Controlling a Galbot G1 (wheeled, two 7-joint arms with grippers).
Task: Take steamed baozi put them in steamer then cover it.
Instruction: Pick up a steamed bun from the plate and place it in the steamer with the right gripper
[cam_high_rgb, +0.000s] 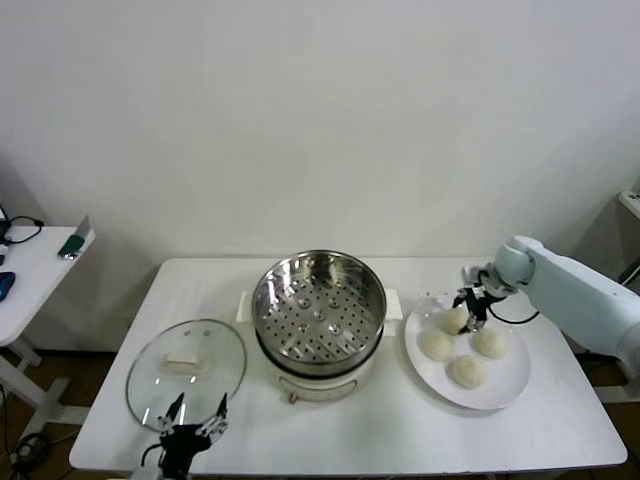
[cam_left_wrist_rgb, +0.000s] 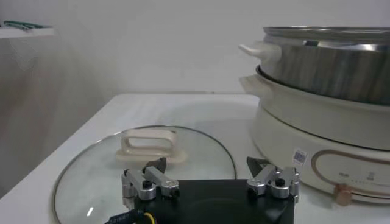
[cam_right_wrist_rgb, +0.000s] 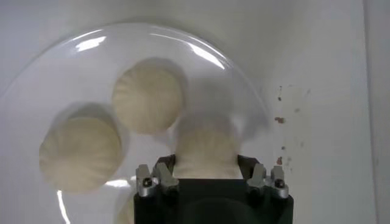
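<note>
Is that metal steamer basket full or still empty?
Empty: the steamer shows only its bare perforated bottom; all four baozi sit on the plate.

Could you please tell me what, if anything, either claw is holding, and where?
The right claw straddles one cream-white round dough bun across its sides; a firm hold cannot be told.

Lab-like test room: bare white wall (cam_high_rgb: 320, 110), white folding table (cam_high_rgb: 120, 400), side desk (cam_high_rgb: 30, 270).
</note>
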